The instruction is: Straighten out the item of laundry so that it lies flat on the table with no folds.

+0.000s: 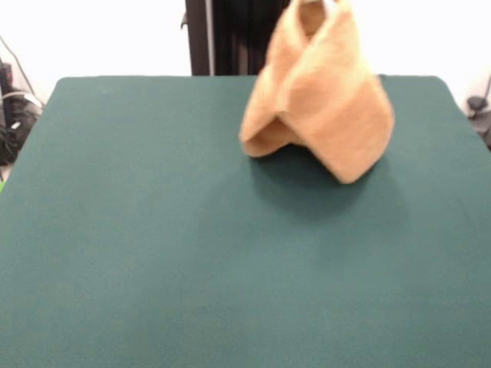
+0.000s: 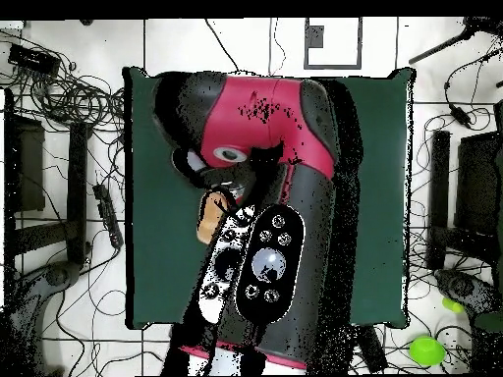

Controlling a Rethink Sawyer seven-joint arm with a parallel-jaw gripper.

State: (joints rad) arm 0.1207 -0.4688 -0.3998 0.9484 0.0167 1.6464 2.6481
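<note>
Towel [image 1: 322, 100] hangs in the air above the table [image 1: 153, 253], pinched at its top where it runs out of the picture's upper edge; gripper [image 1: 318, 6] barely shows there as a pale bit right at the towel's peak, and the hanging cloth says the fingers are clenched on it, though the fingers themselves cannot be made out; towel is golden-orange terry, draped in a tent shape, two flaps crossing near the top and spreading downward; the lower left flap curls under into a rounded fold, the lower right corner hangs lowest in a blunt point; a soft shadow lies on the table just below the towel and no part of the cloth clearly touches the felt; towel sits over the table's far half, right of the table's centre line, close to the far edge; dark pedestal column [image 1: 230, 38] stands behind the table just left of the towel's top; rest of the table is dark green felt.

Overhead view: red and black arm [image 2: 265, 196] covers most of the table's [image 2: 378, 196] middle; only a small orange patch of towel [image 2: 208, 218] peeks out beside the arm's left edge; cables [image 2: 69, 88] lie on the floor off the table's left side; green object [image 2: 426, 350] lies on the floor off the table's lower right corner.
</note>
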